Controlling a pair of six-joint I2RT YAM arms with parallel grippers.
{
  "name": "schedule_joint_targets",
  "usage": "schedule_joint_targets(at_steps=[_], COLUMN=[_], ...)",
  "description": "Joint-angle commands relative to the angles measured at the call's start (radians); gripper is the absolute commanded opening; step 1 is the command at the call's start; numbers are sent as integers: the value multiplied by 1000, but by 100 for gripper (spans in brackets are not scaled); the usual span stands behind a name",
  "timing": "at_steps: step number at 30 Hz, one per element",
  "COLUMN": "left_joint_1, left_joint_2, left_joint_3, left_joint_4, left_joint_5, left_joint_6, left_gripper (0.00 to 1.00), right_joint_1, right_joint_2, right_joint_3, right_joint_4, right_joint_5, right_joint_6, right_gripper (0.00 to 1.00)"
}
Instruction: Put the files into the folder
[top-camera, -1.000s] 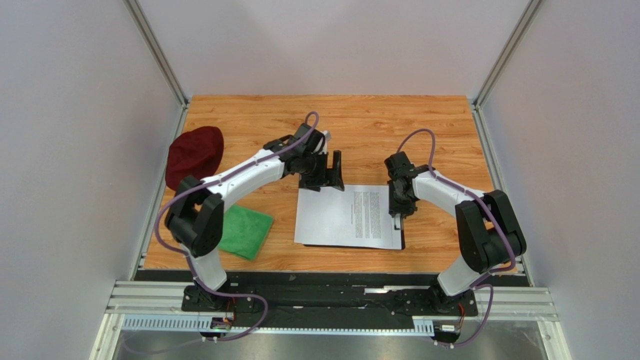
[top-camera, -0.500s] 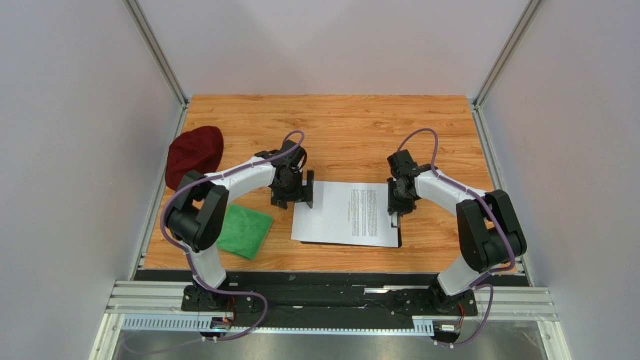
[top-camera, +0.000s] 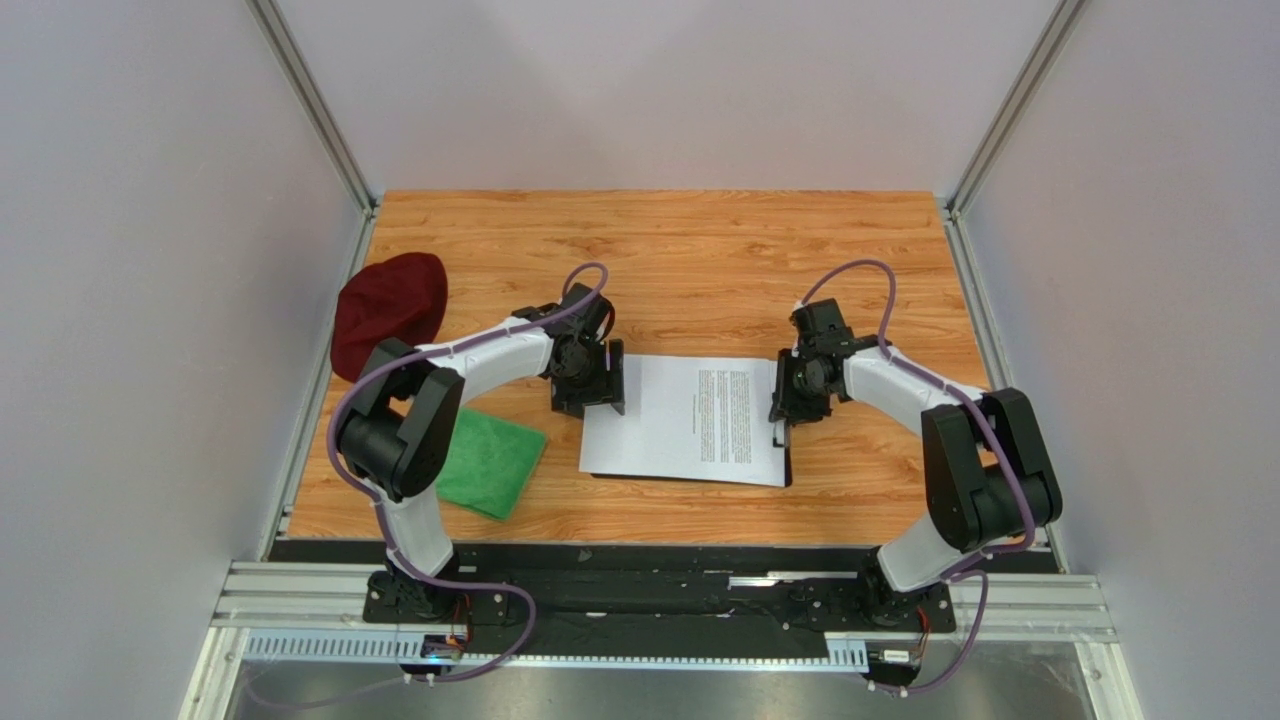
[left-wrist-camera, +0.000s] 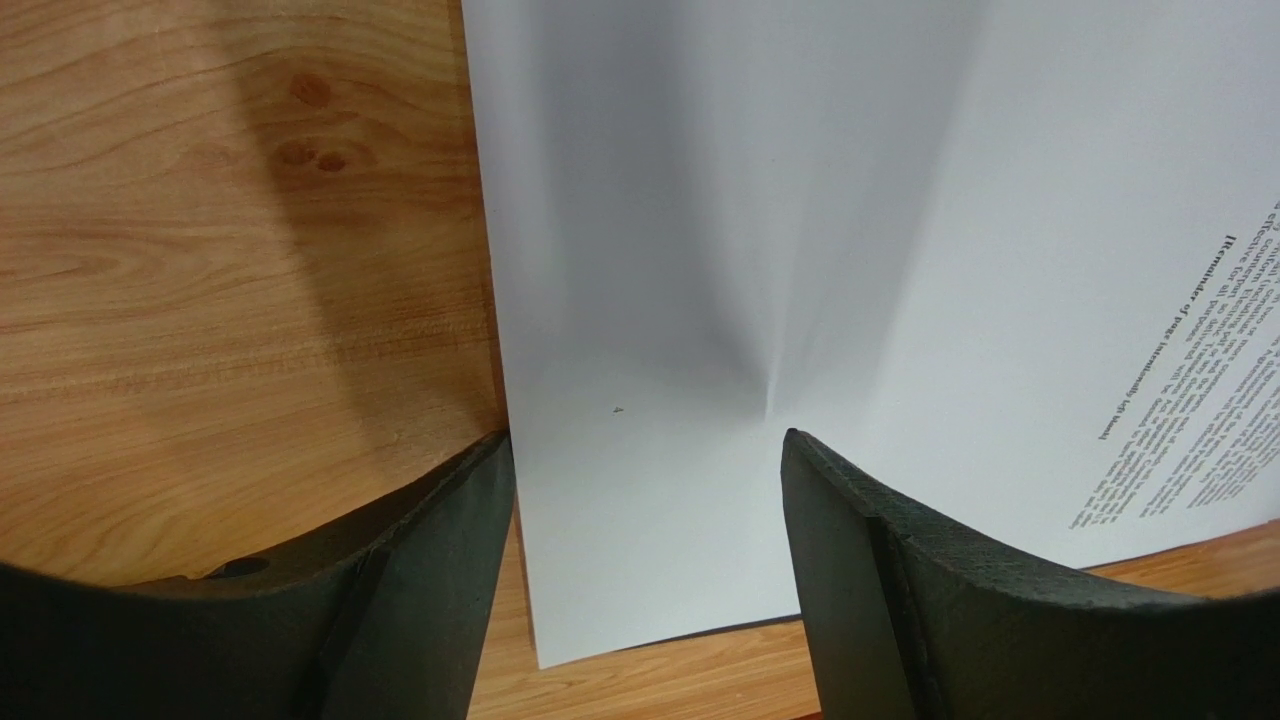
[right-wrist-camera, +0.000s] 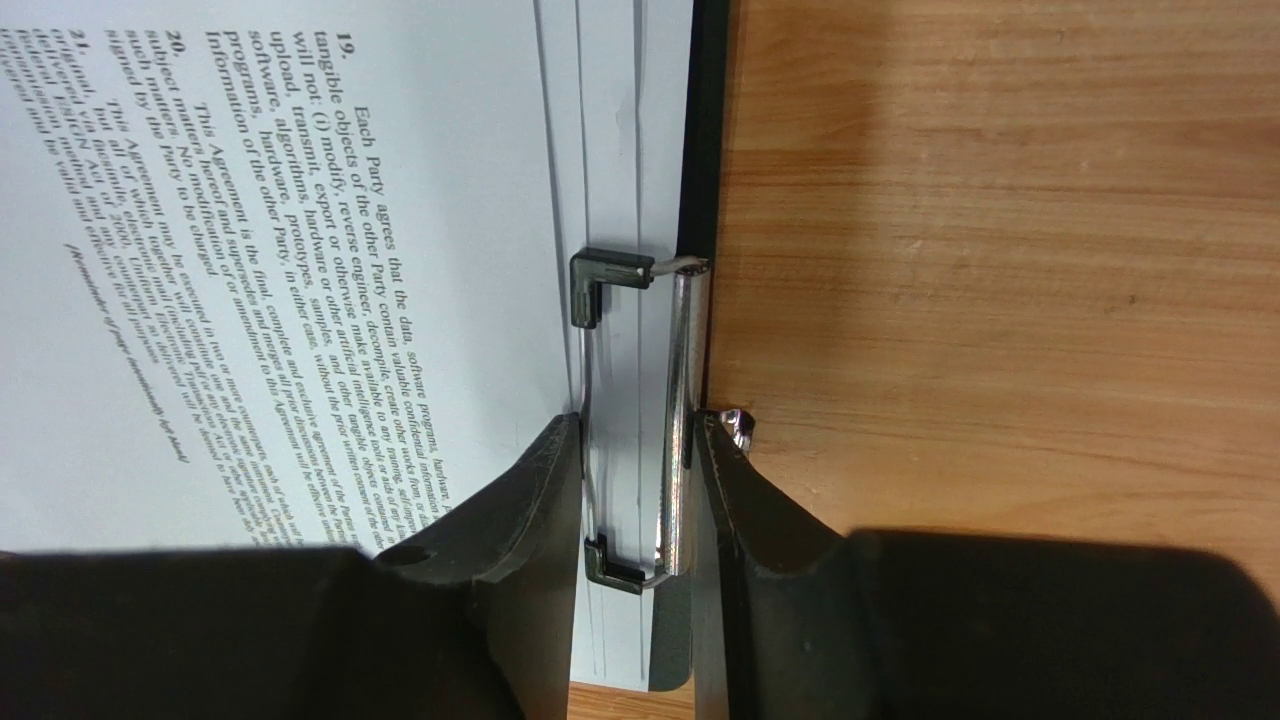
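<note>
The files, a stack of white sheets with a block of print, lie on the black folder, of which only thin edges show. In the right wrist view the sheets sit under a metal clip on the folder's spine. My right gripper is shut on that clip. My left gripper is open and low over the top sheet's left edge. One finger is on the wood, the other on the paper, which buckles slightly between them. From above, the left gripper is at the stack's left edge and the right gripper at its right edge.
A dark red hat lies at the table's left side. A green cloth lies near the left arm's base. Grey walls with metal rails enclose the wooden table.
My left gripper came down from the stack's far edge to its left edge and its jaws narrowed. The stack and folder shifted slightly left and away from me. The right gripper kept its hold.
</note>
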Motion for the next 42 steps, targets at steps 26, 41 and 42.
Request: schedule_joint_targets(at_steps=[26,41,42], left_joint_1=[15,-36,-36], left_joint_2=[151,131,129], left_joint_3=[71,73,73], left_joint_4=[-32,34,34], left_joint_5=[-20,113,112], left_joint_6=[66,19,17], left_gripper=[73,83,85], right_joint_1=[-145,-72,-75], right_joint_2=[-91,-47,-42], right_joint_3=[-207,-63,-60], right_joint_4=[309,74,65], right_joint_5=[-367,-58,-48], right_joint_6=[4,6,4], right_gripper=[0,5,9])
